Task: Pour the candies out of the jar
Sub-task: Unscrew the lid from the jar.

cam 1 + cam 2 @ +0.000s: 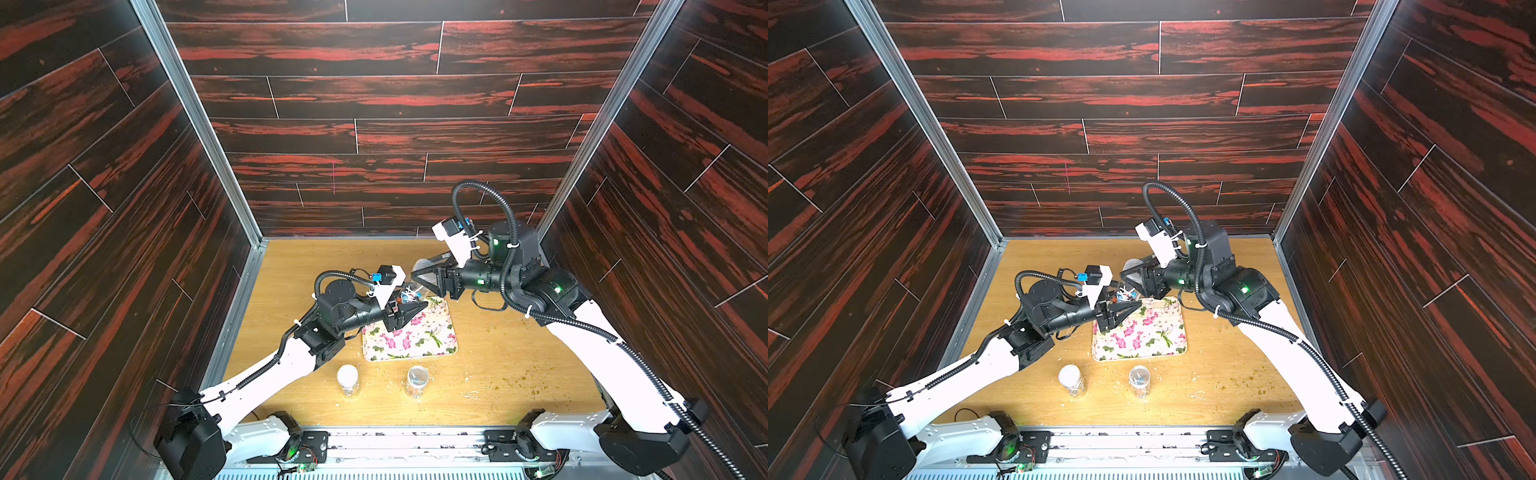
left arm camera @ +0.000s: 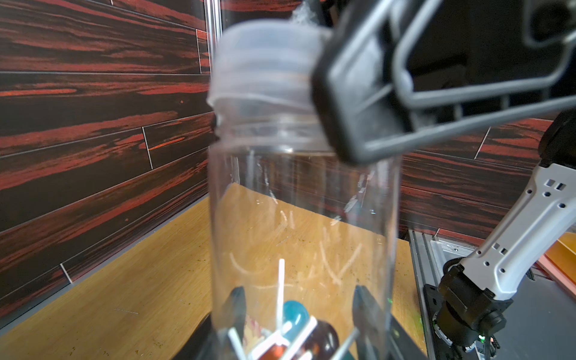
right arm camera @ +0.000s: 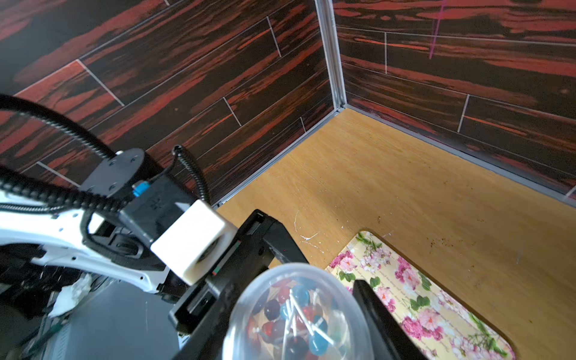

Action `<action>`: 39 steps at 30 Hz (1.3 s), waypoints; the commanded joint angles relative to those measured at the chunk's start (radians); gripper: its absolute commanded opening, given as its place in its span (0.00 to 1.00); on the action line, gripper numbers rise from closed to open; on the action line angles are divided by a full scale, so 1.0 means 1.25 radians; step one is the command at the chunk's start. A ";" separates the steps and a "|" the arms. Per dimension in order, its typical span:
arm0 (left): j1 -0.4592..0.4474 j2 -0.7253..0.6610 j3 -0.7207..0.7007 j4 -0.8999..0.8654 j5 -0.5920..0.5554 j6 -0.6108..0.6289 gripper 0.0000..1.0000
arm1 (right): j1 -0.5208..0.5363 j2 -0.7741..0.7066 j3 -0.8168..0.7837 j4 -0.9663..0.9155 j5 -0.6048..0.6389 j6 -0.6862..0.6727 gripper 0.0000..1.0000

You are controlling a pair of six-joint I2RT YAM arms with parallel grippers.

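A clear jar stands roughly upright over the far corner of the flowered tray. My left gripper is shut on its lower body. The candies, glossy blue, red and dark balls on white sticks, lie at the jar's bottom. A translucent lid sits tilted at the jar's mouth. My right gripper is shut on the lid from the side, one finger pressed against its rim.
Two other small clear jars stand near the front edge, one with a white top and one to its right. Greenish crumbs are scattered over the wooden table on the right. Dark panelled walls close in three sides.
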 commanded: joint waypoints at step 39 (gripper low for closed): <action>0.003 -0.046 -0.018 0.015 0.027 -0.035 0.43 | -0.122 0.064 0.106 0.007 -0.455 -0.109 0.51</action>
